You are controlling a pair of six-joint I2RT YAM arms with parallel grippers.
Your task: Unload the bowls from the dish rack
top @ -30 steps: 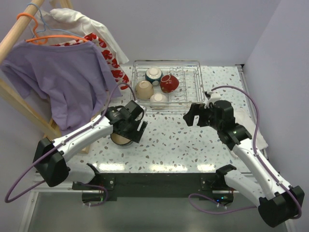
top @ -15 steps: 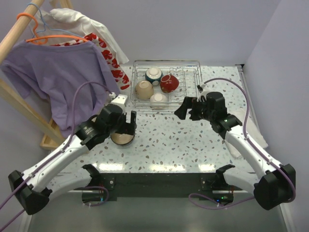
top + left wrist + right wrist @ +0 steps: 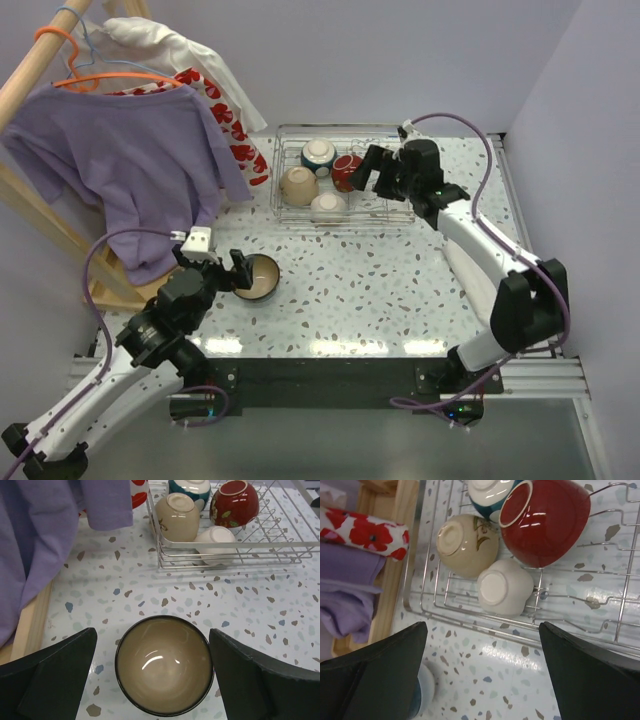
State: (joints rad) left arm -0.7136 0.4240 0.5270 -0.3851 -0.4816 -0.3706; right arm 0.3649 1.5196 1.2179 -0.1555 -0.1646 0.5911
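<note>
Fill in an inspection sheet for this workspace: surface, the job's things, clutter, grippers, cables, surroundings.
Surface: speckled table, no spills seen.
Job's things: dish rack at the far edge holds a teal-and-white bowl, red bowl, tan bowl and white bowl; a dark-rimmed bowl stands upright on the table.
Clutter: purple shirt on an orange hanger; flowered cloth.
Grippers: left gripper open, above and to the left of the dark-rimmed bowl; right gripper open, above the rack.
Cables: a purple cable loops off each arm.
Surroundings: wooden clothes frame on the left; plain walls.
</note>
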